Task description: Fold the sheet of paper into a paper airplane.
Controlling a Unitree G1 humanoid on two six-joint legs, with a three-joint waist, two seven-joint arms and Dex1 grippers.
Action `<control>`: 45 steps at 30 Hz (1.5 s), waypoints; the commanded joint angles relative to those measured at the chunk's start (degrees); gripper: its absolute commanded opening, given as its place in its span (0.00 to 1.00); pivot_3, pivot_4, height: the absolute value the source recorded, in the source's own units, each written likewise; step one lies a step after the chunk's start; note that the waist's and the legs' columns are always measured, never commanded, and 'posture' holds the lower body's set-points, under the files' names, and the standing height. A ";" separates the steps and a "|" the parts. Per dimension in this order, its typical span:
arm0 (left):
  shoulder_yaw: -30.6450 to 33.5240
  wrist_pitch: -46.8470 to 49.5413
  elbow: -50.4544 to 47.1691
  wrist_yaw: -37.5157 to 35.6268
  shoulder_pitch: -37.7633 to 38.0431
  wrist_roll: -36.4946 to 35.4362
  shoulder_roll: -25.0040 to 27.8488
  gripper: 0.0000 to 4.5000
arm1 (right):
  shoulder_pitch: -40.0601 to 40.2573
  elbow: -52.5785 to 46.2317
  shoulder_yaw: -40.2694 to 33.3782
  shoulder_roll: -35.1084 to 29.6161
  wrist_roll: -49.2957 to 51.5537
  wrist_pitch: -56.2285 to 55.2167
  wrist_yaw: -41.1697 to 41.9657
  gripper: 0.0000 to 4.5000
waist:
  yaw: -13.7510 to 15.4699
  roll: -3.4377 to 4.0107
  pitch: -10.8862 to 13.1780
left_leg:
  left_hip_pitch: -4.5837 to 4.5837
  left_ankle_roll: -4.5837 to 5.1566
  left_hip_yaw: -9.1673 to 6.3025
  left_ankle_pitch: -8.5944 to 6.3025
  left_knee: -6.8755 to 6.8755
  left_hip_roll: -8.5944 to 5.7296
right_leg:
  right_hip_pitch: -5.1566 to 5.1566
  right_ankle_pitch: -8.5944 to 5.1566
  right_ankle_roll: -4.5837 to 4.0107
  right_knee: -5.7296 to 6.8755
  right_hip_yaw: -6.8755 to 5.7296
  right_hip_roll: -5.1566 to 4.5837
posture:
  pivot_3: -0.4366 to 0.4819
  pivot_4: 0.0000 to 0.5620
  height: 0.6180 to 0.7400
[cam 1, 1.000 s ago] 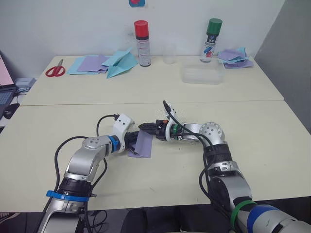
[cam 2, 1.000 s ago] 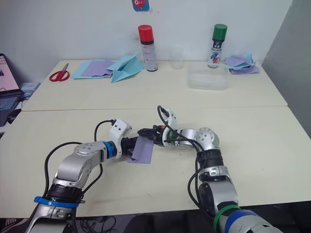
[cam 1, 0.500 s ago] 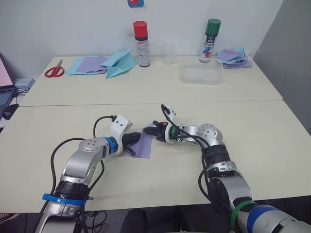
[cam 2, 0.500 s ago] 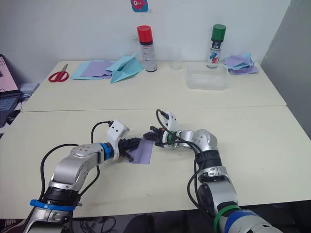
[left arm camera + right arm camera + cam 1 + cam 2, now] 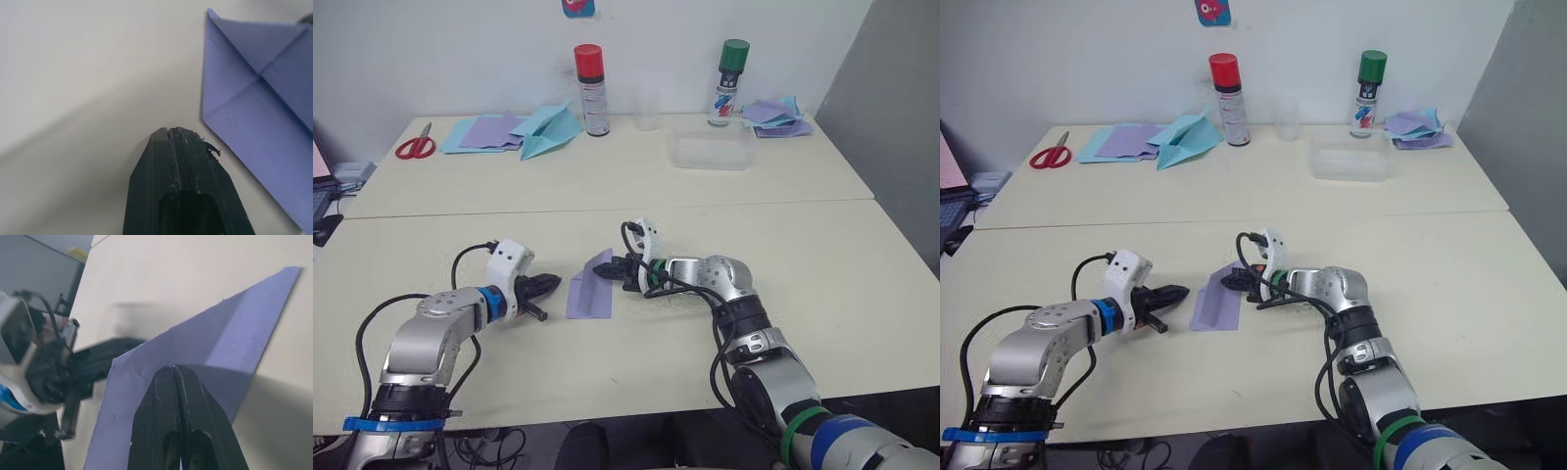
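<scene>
Cream tabletop at frame centre held the sheet of paper [image 5: 589, 295], light, floppy and already creased. The right gripper [image 5: 610, 273] was shut in front of its raised edge, with nothing between its fingers. The left gripper [image 5: 551, 285] sat closed and empty just beside it.

Our left arm lies low over the table, forearm angled inward, with the black two-fingered left gripper [image 5: 546, 285] pointing toward the centre. We see its fingers pressed flat together, tip to tip, with nothing between them; they sit just beside the near edge of the thin lavender-purple creased sheet of paper [image 5: 590, 291] without touching it.

Our right arm bends sharply at the elbow and reaches back across toward the left, wrist level. The black two-fingered right gripper [image 5: 615, 270] has its fingers [image 5: 176, 396] closed together in front of the raised fold of that sheet, holding nothing.
</scene>
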 commanded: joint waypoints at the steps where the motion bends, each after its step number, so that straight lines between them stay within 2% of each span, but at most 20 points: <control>1: 1.07 0.64 -2.37 -0.63 -3.64 -1.99 0.80 0.00 | 1.45 0.99 3.19 -0.06 -3.11 -1.77 2.17 0.01 | -0.03 -0.03 -0.02 | 0.01 0.00 0.01 0.00 0.00 -0.01 | 0.01 0.00 0.00 0.00 0.02 0.00 | 0.48 0.27 1.00; 6: -1.76 1.11 -3.29 0.01 -7.81 -2.90 -2.38 0.00 | 1.04 2.77 2.34 0.70 -4.83 -2.87 1.76 0.01 | -0.01 -0.04 -0.02 | 0.12 0.00 0.06 0.00 0.00 0.00 | 0.16 0.00 0.00 -0.04 0.09 -0.02 | 0.48 0.27 1.00; 11: -6.82 -0.26 -1.97 0.24 -8.20 -0.80 -4.93 0.00 | 0.74 4.13 3.25 0.24 -7.29 -4.70 1.32 0.01 | 0.00 -0.04 -0.02 | 0.27 0.00 0.06 0.00 0.01 -0.03 | 0.32 0.00 0.00 -0.04 0.11 -0.06 | 0.48 0.27 1.00; 16: -10.52 -0.94 0.16 0.74 -6.47 2.75 -3.98 0.00 | 1.32 3.31 5.51 -0.49 -9.47 -6.68 1.79 0.01 | 0.01 -0.04 -0.02 | 0.63 0.00 0.06 0.00 0.00 -0.04 | 0.66 0.00 0.00 -0.04 0.12 -0.07 | 0.48 0.27 1.00; 20: -12.58 -3.73 3.53 0.83 -3.96 6.85 -2.14 0.00 | 1.94 -0.53 5.52 -1.65 -9.12 -6.60 3.21 0.01 | 0.05 -0.01 0.01 | 0.65 0.00 0.03 0.00 0.01 -0.03 | 0.68 0.00 -0.01 -0.04 0.11 -0.13 | 0.48 0.27 1.00; 26: -12.98 -6.79 6.17 0.26 -2.65 7.43 -3.69 0.00 | 2.47 -7.85 8.67 -5.39 -9.26 -7.84 9.08 0.01 | 1.05 0.03 0.05 | 0.57 0.00 0.12 0.00 0.01 -0.10 | 0.66 -0.01 0.00 -0.10 0.14 -0.39 | 0.48 0.27 1.00; 28: -13.51 -8.74 6.99 -0.33 -2.30 7.79 -4.30 0.00 | 2.43 -10.05 9.90 -6.48 -9.75 -10.99 12.08 0.01 | 1.35 0.02 0.05 | 0.56 0.00 0.16 0.00 0.01 -0.14 | 0.65 -0.01 0.01 -0.11 0.16 -0.44 | 0.48 0.27 1.00; 30: -14.12 -11.37 7.92 -0.96 -2.02 8.58 -4.55 0.00 | 1.80 -9.89 11.79 -7.60 -13.16 -20.41 14.47 0.01 | 1.43 0.09 0.10 | 0.55 0.00 0.14 0.00 0.00 -0.13 | 0.64 -0.01 0.01 -0.12 0.12 -0.44 | 0.48 0.27 1.00; 36: -16.15 -16.60 11.02 -2.38 -1.85 11.72 -3.88 0.00 | -3.75 8.61 9.66 -5.25 -18.89 -40.20 13.75 0.01 | 1.49 0.11 0.11 | 0.58 0.00 0.11 0.00 -0.01 -0.14 | 0.66 -0.01 0.01 -0.10 0.06 -0.37 | 0.48 0.27 1.00; 40: -16.30 -17.72 12.03 -2.96 -2.08 12.39 -3.83 0.00 | -7.00 18.04 7.59 -3.08 -19.47 -43.75 13.77 0.01 | 1.64 0.11 0.11 | 0.58 0.00 0.15 0.00 0.00 -0.12 | 0.67 -0.01 0.00 -0.10 0.11 -0.42 | 0.48 0.27 1.00; 45: -16.60 -17.45 12.16 -3.04 -2.42 12.77 -4.28 0.00 | -8.52 26.45 9.44 -2.33 -24.56 -46.32 12.15 0.01 | 1.73 0.13 0.12 | 0.58 0.00 0.16 0.00 0.00 -0.15 | 0.67 -0.01 0.00 -0.09 0.10 -0.52 | 0.48 0.27 1.00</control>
